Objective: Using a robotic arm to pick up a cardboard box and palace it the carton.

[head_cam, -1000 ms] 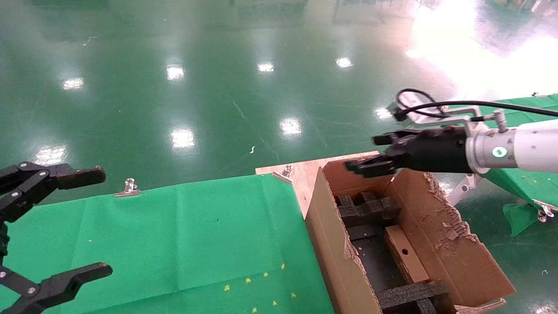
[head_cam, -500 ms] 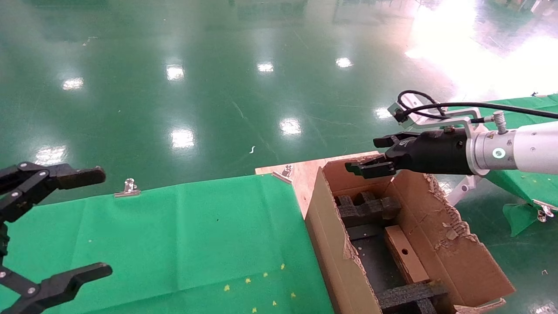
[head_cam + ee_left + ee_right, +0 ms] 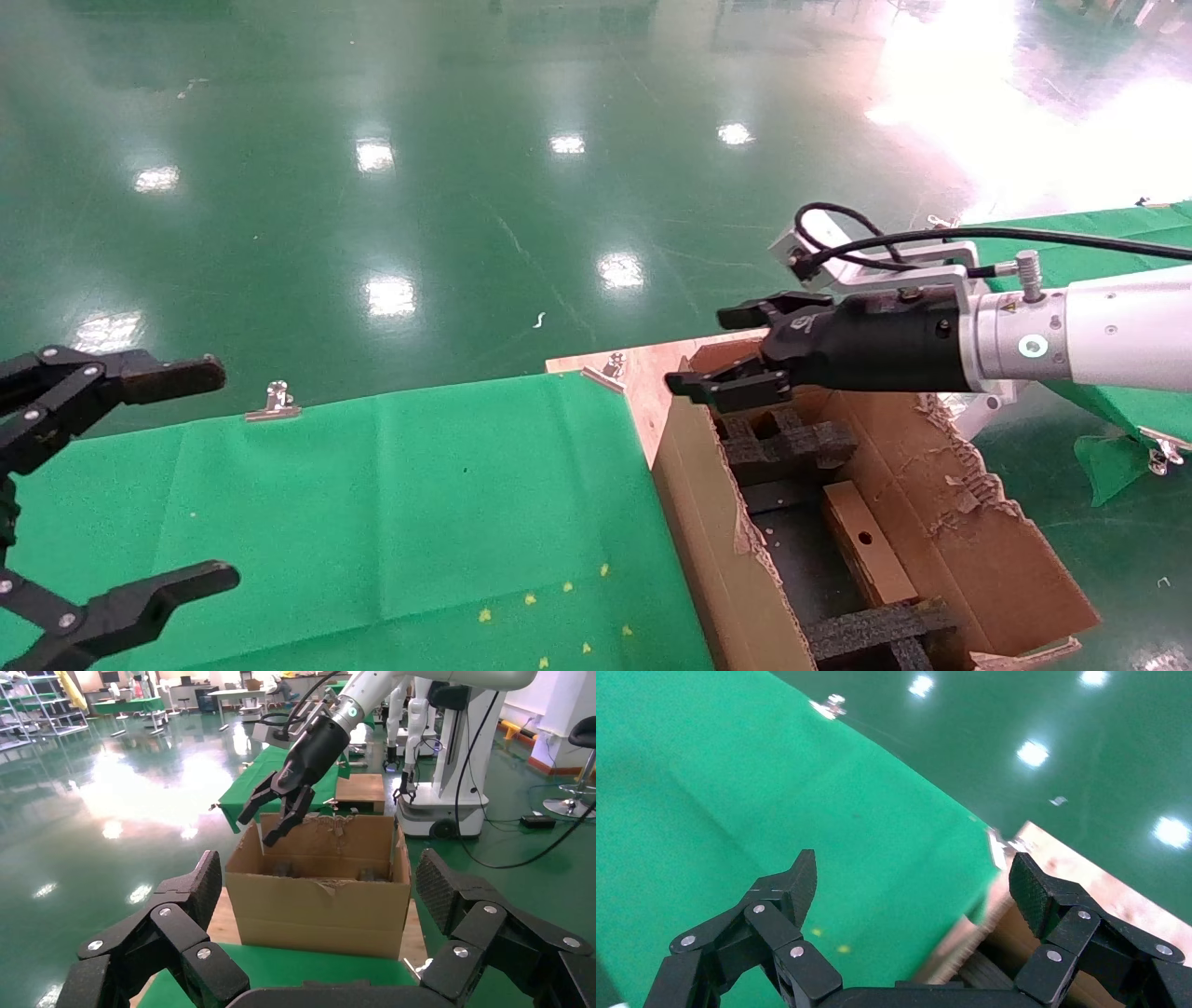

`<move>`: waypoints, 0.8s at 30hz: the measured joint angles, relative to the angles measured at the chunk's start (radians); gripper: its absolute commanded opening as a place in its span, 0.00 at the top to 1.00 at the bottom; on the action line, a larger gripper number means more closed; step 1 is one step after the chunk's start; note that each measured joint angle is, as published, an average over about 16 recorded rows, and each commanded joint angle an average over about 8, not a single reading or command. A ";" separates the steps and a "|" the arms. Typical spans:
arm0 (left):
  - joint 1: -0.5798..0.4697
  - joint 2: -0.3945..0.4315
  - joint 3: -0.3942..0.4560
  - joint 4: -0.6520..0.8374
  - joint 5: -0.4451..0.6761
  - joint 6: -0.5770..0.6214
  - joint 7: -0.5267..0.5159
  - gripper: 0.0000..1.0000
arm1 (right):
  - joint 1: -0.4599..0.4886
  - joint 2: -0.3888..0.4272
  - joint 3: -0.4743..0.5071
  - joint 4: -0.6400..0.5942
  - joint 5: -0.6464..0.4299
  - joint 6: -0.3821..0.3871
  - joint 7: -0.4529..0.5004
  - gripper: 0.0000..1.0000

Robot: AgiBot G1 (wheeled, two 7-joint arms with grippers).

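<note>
The right gripper (image 3: 722,352) hangs over the far left corner of the carton (image 3: 708,531), fingers spread and holding nothing. The cardboard box (image 3: 866,542) lies inside the carton between the black foam inserts (image 3: 787,441). The left gripper (image 3: 140,480) sits parked over the green cloth (image 3: 400,503), jaws wide apart.

No legible text or labels anywhere.
</note>
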 measured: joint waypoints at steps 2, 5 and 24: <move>0.000 0.000 0.000 0.000 0.000 0.000 0.000 0.00 | -0.018 -0.006 0.027 0.006 0.018 -0.018 -0.020 0.00; 0.000 0.000 0.000 0.000 0.000 0.000 0.000 0.00 | -0.046 -0.015 0.067 0.014 0.045 -0.046 -0.049 0.00; 0.000 0.000 0.000 0.000 0.000 0.000 0.000 0.00 | -0.219 -0.072 0.320 0.069 0.217 -0.218 -0.234 0.00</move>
